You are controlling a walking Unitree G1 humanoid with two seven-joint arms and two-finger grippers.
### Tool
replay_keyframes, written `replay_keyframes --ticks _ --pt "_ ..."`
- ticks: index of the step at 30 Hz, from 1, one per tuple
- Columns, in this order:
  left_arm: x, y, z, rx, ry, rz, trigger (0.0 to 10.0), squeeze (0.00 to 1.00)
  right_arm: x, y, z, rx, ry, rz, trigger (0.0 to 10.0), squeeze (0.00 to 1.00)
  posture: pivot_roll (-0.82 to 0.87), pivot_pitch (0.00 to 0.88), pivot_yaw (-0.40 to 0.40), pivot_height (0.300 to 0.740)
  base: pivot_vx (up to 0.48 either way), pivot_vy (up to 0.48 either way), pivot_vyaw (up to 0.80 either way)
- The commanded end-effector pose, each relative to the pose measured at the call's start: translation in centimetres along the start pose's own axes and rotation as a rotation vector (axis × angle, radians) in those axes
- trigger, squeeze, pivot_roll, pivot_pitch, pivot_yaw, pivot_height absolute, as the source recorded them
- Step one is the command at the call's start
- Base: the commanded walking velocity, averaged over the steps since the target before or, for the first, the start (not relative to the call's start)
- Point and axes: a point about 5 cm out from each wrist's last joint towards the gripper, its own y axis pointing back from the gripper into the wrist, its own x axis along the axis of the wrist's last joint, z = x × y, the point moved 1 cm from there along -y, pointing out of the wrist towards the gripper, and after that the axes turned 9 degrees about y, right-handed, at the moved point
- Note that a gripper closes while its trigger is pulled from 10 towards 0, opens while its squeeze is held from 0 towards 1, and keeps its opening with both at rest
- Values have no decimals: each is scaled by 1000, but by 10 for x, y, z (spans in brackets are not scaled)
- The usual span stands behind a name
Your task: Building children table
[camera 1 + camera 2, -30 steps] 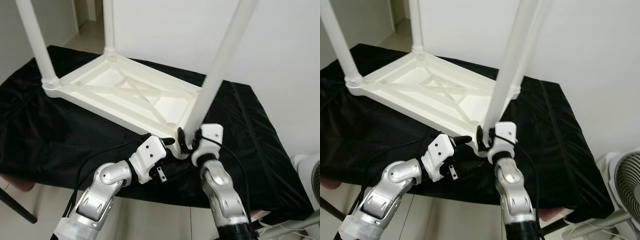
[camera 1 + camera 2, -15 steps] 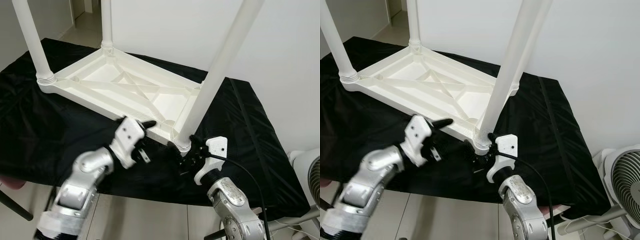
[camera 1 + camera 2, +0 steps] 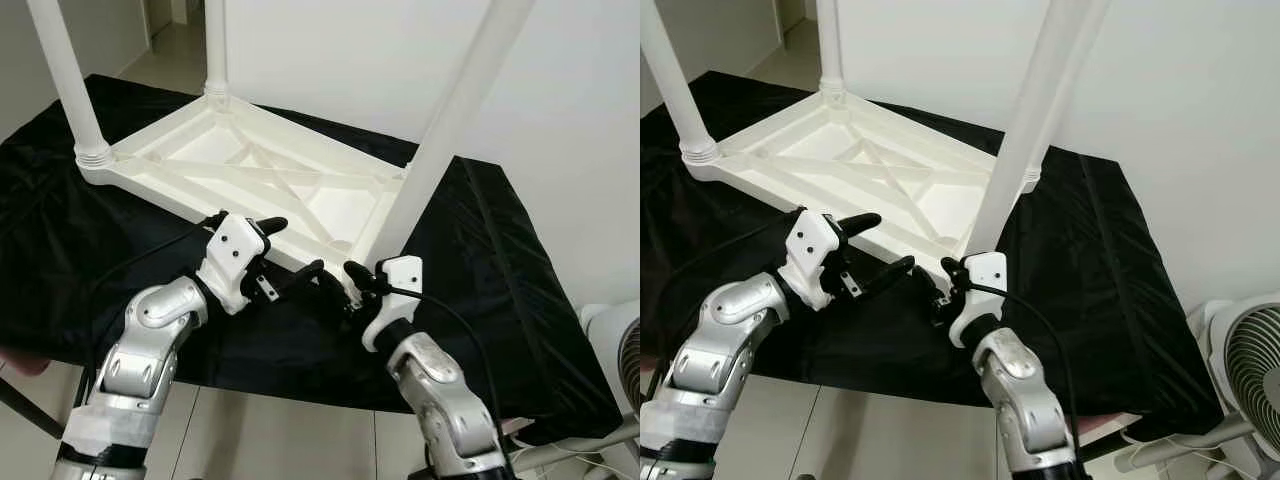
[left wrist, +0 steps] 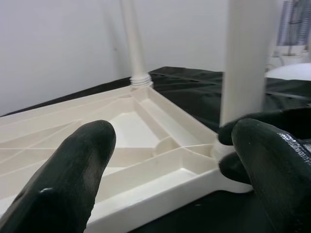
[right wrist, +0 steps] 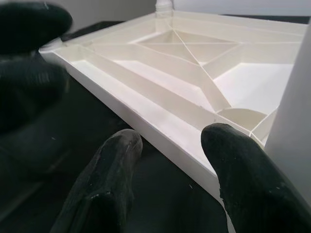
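Note:
A white plastic children's table lies upside down on a black cloth, legs pointing up. Its near right leg rises from the near corner. My left gripper is open at the table's near rim, one finger above the rim and one in front of it. The left wrist view has that rim between the spread fingers, with the leg just beyond. My right gripper is open just in front of the same corner, close to the left one. Its fingers point at the rim.
The black cloth covers a raised surface whose front edge lies just below my arms. A white fan stands on the floor at the right. A white wall runs behind, and three more table legs stand farther back, such as the far left leg.
My left gripper has moved left along the near rim away from the corner. My right gripper has shifted left at the corner, so the two now nearly meet.

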Motion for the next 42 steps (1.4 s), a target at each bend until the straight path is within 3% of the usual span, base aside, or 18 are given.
replay_keyframes --ticks 1,13,15,20,24,36,39,40,42 --pt "2 -2 -13 186 -15 35 10000 0 -4 0 5 -38 13 -14 10000 0 14 45 -169 740 0 0 0" --pt "3 -14 -22 218 -40 53 10000 0 -13 5 24 -142 61 -32 10000 0 -16 29 -140 740 0 0 0" --pt "2 -18 -23 221 -43 52 10000 0 -14 7 33 -180 65 -33 10000 0 -21 28 -137 740 0 0 0" --pt "-13 -41 -30 235 -61 -10 10000 0 -18 17 74 -335 110 -48 10000 0 -36 27 -109 740 0 0 0" --pt "-17 -45 -30 223 -66 -28 10000 0 -18 18 80 -358 121 -50 10000 0 -38 27 -105 740 0 0 0" --pt "-49 -62 -45 255 -221 -267 10000 0 -24 58 146 -665 209 -105 10000 0 -54 29 -79 740 0 0 0" --pt "-53 -64 -46 241 -245 -305 10000 0 -23 63 150 -685 212 -99 10000 0 -55 29 -76 740 0 0 0" --pt "-60 -65 -46 220 -304 -378 10000 0 -23 63 147 -680 210 -88 10000 0 -59 22 -66 740 0 0 0" --pt "-64 -65 -48 214 -353 -427 10000 0 -23 62 141 -667 211 -79 10000 0 -60 21 -62 740 0 0 0"
